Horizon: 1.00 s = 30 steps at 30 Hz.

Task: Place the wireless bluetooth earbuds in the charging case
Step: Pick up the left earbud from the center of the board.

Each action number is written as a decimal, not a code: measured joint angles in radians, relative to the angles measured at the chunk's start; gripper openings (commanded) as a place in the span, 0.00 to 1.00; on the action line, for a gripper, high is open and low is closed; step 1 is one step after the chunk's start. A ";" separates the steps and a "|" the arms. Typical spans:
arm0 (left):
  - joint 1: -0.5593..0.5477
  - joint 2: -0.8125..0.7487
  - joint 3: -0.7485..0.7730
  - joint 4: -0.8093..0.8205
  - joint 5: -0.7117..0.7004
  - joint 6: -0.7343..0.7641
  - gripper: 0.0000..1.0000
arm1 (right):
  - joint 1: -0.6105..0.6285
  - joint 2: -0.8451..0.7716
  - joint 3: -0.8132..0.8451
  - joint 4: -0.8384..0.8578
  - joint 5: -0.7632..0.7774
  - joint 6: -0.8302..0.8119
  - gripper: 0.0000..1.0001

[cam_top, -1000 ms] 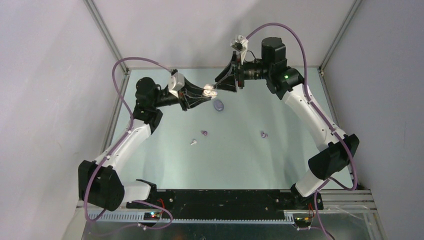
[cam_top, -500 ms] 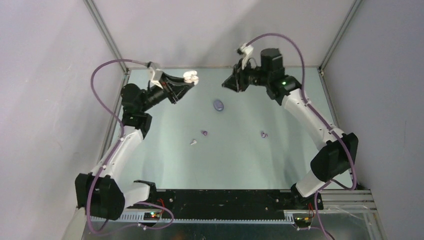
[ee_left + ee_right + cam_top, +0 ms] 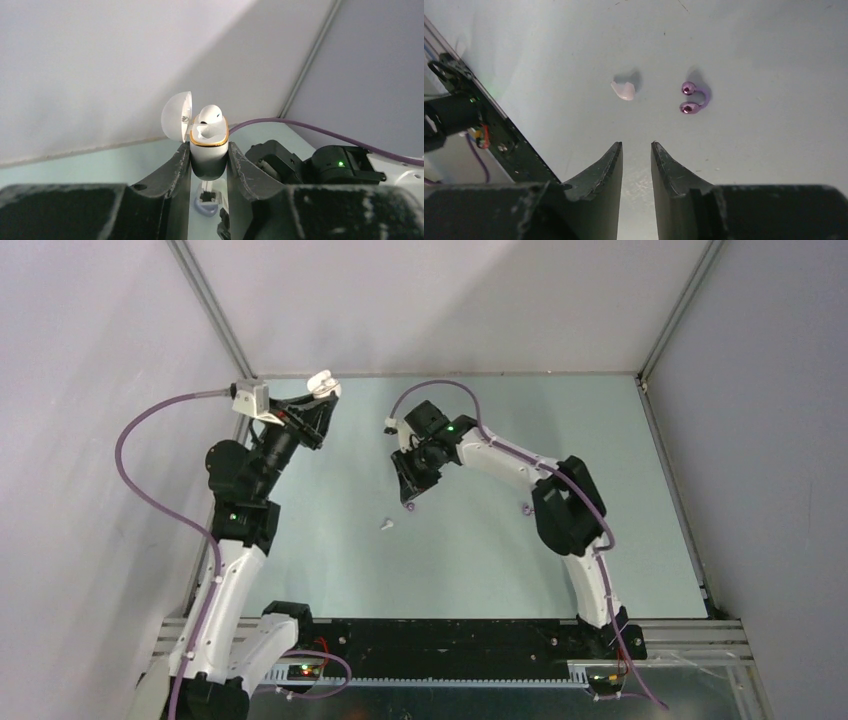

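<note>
Above the table (image 3: 480, 560), left claw (image 3: 320, 392) has retreated to ten o'clock gripping the case (image 3: 209, 160); right claw (image 3: 636, 147), parted, empty, now targets the white earbud (image 3: 624, 90).

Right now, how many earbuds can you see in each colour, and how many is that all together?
White earbuds: 2, one in the open white case, one on the table.
Purple earbuds: 2, one beside the loose white one, one apart from the others.
Total: 4.
</note>
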 measured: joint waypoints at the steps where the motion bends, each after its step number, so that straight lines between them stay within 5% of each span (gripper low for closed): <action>1: 0.001 -0.016 -0.010 -0.020 -0.023 0.000 0.00 | 0.003 0.031 0.034 -0.028 -0.001 0.027 0.32; 11: 0.006 -0.074 -0.056 -0.172 -0.130 0.014 0.00 | 0.056 0.218 0.196 -0.129 -0.010 0.285 0.43; 17: 0.007 -0.115 -0.056 -0.207 -0.151 0.019 0.00 | 0.101 0.278 0.236 -0.172 0.031 0.397 0.34; 30: 0.008 -0.127 -0.057 -0.236 -0.164 0.018 0.00 | 0.096 0.343 0.297 -0.184 0.071 0.520 0.32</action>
